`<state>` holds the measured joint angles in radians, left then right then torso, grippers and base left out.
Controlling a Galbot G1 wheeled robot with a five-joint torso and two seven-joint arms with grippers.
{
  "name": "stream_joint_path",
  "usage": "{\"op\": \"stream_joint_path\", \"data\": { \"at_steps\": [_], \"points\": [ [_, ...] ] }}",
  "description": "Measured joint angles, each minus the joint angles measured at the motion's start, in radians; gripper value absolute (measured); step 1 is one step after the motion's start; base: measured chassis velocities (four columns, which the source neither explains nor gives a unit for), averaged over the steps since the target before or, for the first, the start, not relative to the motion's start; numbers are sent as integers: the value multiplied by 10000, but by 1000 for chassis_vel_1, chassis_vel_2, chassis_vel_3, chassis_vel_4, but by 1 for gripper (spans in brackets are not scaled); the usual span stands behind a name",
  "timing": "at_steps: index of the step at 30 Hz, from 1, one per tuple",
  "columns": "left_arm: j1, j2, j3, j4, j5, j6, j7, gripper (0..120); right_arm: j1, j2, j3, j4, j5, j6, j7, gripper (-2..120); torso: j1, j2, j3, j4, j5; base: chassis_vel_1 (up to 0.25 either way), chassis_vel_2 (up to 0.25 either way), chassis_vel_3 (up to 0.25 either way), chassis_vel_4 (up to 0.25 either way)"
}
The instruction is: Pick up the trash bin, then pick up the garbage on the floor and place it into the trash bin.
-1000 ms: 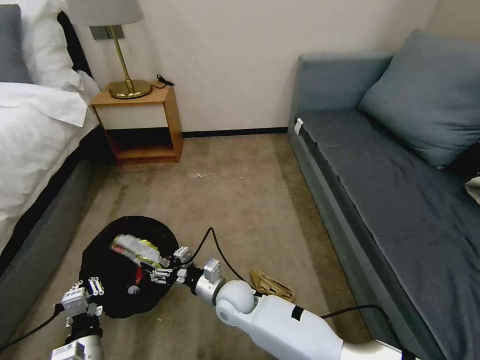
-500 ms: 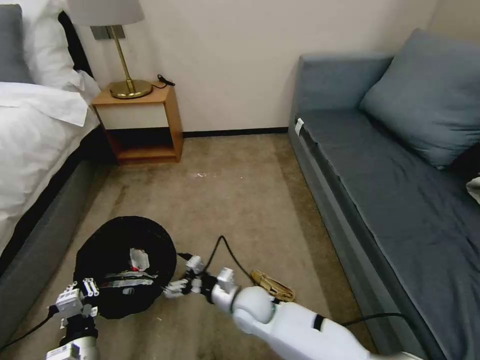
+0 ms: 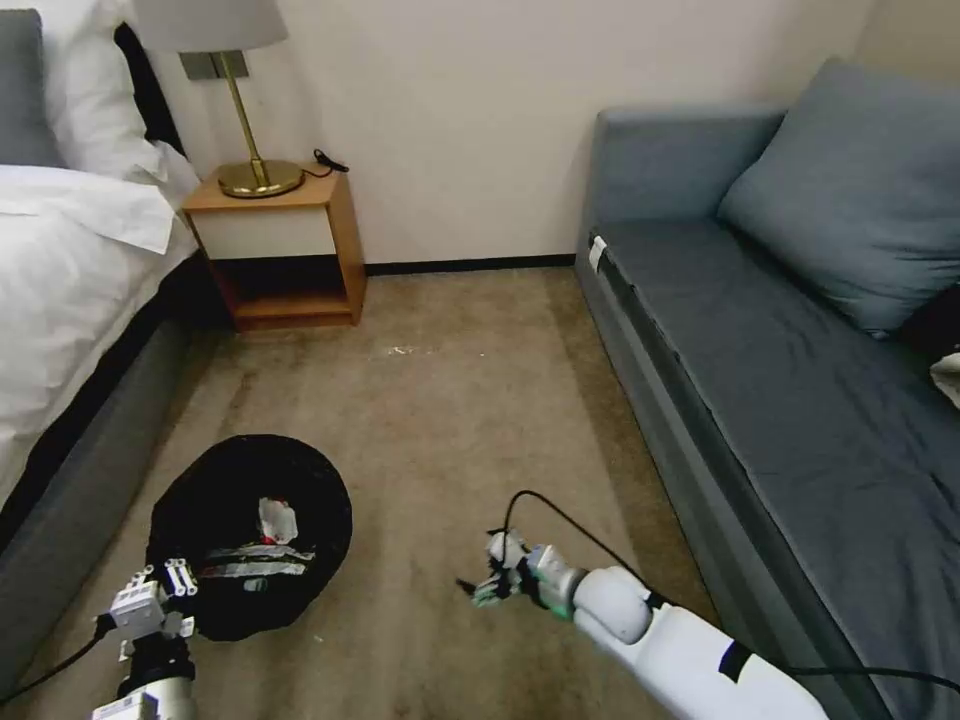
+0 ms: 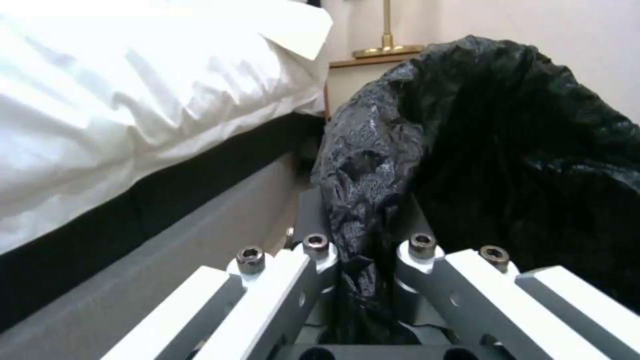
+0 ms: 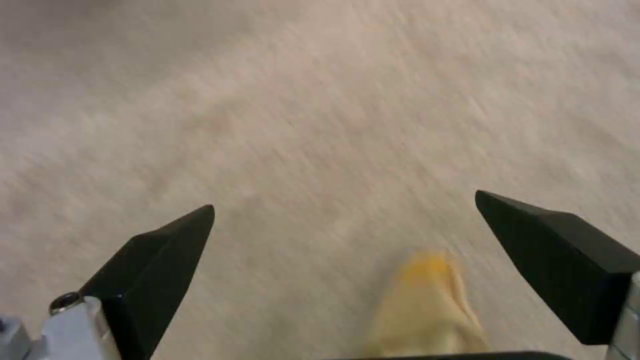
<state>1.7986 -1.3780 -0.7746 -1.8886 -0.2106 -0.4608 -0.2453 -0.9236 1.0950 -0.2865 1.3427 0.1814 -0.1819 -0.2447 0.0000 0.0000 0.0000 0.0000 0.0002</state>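
Black trash bin (image 3: 250, 530), lower left of the head view, pinched at its liner by the left gripper (image 4: 363, 260); right gripper (image 5: 343, 220), jaws spread, hovers over tan paper wad (image 5: 427, 310) on carpet (image 3: 480, 400); next: descend, grasp.

1. I see the trash bin (image 4: 507, 150) lined with crinkled, glossy black plastic film.
2. My left claw (image 4: 363, 280) has smooth white links with bare metal bolts.
3. My right claw (image 5: 343, 235) has matt black tips.
4. The floor (image 3: 480, 400) is rough tan carpet.
5. The nightstand (image 3: 300, 215) looks like smooth wood; the sofa (image 3: 800, 400) is matt grey cloth.
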Motion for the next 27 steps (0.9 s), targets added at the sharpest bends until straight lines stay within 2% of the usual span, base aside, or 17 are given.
{"op": "stream_joint_path", "data": {
  "at_steps": [4, 9, 12, 13, 16, 17, 19, 21, 23, 26, 27],
  "points": [
    [33, -5, 9, 0, 0, -87, 32, 5, -211, -30, 473, -412, -382, -58, -200, 100, 0, 0, 0, 0, -1, 0, 0, 0, 0],
    [122, 19, 7, -45, -34, -224, 117, 5, -426, -3, 1104, -720, -581, -142, -967, 96, 0, 0, 0, -1, -1, 0, 0, 0, 0],
    [215, 31, 15, -105, -111, -386, 246, 5, -577, 66, 1434, -756, -593, -63, -1504, 82, 0, 0, 0, 0, -1, 0, 0, 0, 0],
    [215, 31, 15, -105, -111, -386, 246, 5, -577, 66, 1434, -756, -593, -63, -1504, 82, 0, 0, 0, 0, -1, 0, 0, 0, 0],
    [227, 26, 18, -106, -136, -488, 294, 5, -711, 151, 1662, -976, -889, 99, -1757, 68, 0, 0, 0, 0, -1, 0, 0, 0, 0],
    [227, 26, 18, -106, -136, -488, 294, 5, -711, 151, 1662, -976, -889, 99, -1757, 68, 0, 0, 0, 0, -1, 0, 0, 0, 0],
    [236, 23, 14, -106, -145, -523, 304, 5, -736, 196, 1789, -1163, -1045, 203, -1851, 61, 0, 0, 0, 0, -1, 0, 0, 0, 0],
    [267, 26, 4, -106, -148, -555, 318, 5, -738, 246, 1990, -1445, -1169, 337, -1969, 48, 0, 0, 0, 0, -1, 0, 0, 0, 0],
    [273, 27, 0, -106, -148, -559, 319, 5, -735, 252, 2033, -1497, -1177, 368, -1991, 47, 0, 0, 0, 0, -2, 0, 0, 0, 0],
    [276, 19, -12, -106, -147, -568, 320, 5, -698, 244, 2185, -1681, -1182, 527, -2134, 33, 0, 0, 0, 0, -1, 0, 0, 0, 0],
    [276, 19, -12, -106, -147, -568, 320, 5, -698, 244, 2185, -1681, -1182, 527, -2134, 33, 0, 0, 0, 0, -1, 0, 0, 0, 0]
  ]
}}
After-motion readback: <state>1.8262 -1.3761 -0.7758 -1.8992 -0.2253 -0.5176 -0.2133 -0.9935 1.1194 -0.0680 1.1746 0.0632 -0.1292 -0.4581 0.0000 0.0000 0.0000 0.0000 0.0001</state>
